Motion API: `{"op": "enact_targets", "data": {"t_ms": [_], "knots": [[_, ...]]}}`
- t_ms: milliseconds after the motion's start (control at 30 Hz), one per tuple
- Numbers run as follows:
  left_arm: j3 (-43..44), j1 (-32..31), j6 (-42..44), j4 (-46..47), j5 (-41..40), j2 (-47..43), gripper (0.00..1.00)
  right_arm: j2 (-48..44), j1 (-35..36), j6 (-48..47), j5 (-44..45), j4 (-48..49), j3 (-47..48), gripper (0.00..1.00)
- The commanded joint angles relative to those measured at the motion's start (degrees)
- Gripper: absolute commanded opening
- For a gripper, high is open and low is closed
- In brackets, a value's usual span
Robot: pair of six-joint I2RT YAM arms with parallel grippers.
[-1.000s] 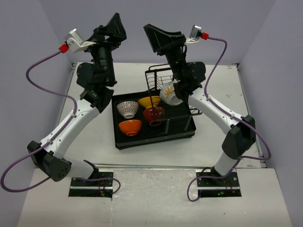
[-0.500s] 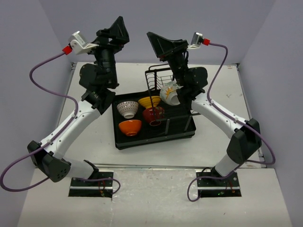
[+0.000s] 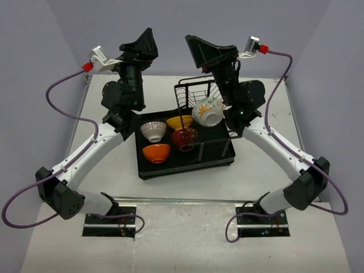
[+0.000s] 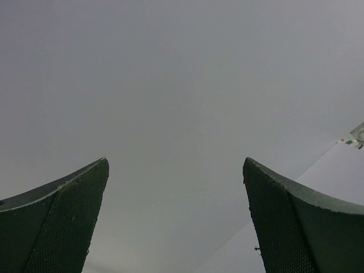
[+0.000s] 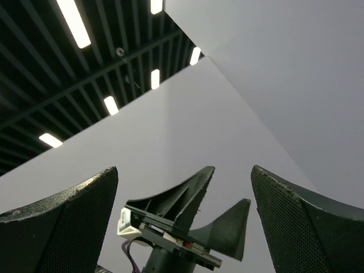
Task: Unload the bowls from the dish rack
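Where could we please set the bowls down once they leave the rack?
Bare table runs in front of the dish rack and in the far-right corner. The rack is crowded with bowls; the left arm and right arm overhang its sides.

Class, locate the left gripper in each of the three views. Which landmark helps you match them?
Top external: left gripper raised high, upper left of centre.
Left wrist: its own two fingers fill the bottom corners, spread open.
Right wrist: the left gripper at bottom centre, seen from outside.
Shared landmark: the plain grey wall behind it.
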Motion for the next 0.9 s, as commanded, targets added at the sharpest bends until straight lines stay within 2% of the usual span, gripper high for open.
{"op": "enact_targets", "data": {"t_ms": [0,67,100,167,233,267,333,467,567,733,800,867], "knots": [[2.5,0.2,0.3,1.7,3.3,0.1,1.00,-2.1,-0.3,-3.1,-0.2,-16.3,6.4,0.99],[4.7,1.0,6.4,1.9,13.3,1.0,1.00,-1.0,-0.2,-4.8,-2.4,-23.2,12.4,0.99],[6.0,2.0,6.7,-0.6,15.2,1.3,1.00,-1.1,-0.2,-5.6,-3.4,-27.7,13.7,0.99],[11.1,5.0,8.0,-6.6,20.6,3.0,1.00,-2.0,-0.2,-8.5,-2.7,-30.9,15.5,0.99],[15.3,7.1,10.9,-11.0,26.2,5.2,1.00,-2.7,-0.2,-10.7,-1.4,-41.9,19.9,0.99],[19.8,9.8,12.2,-16.2,28.3,6.1,1.00,-3.6,-0.3,-13.8,0.0,-48.6,21.3,0.99],[23.6,12.0,15.3,-20.1,34.0,8.1,1.00,-5.2,-0.3,-17.9,2.0,-53.2,23.3,0.99],[29.6,14.7,28.9,-30.5,35.9,8.9,1.00,-10.2,-1.7,-24.3,7.8,-67.6,26.1,0.99],[27.1,19.0,32.1,-33.1,40.9,5.6,1.00,-14.5,-2.6,-27.8,12.0,-76.8,26.9,0.99],[11.9,22.6,40.9,-34.0,47.9,-4.6,1.00,-23.5,-2.9,-30.2,17.5,-86.7,22.6,0.99],[9.6,24.1,45.9,-38.5,52.6,-6.2,1.00,-25.4,-3.0,-29.6,18.5,-93.1,20.6,0.99],[9.5,25.4,50.9,-46.9,55.2,-5.9,1.00,-28.5,-3.0,-27.5,21.2,-97.2,18.2,0.99]]}}
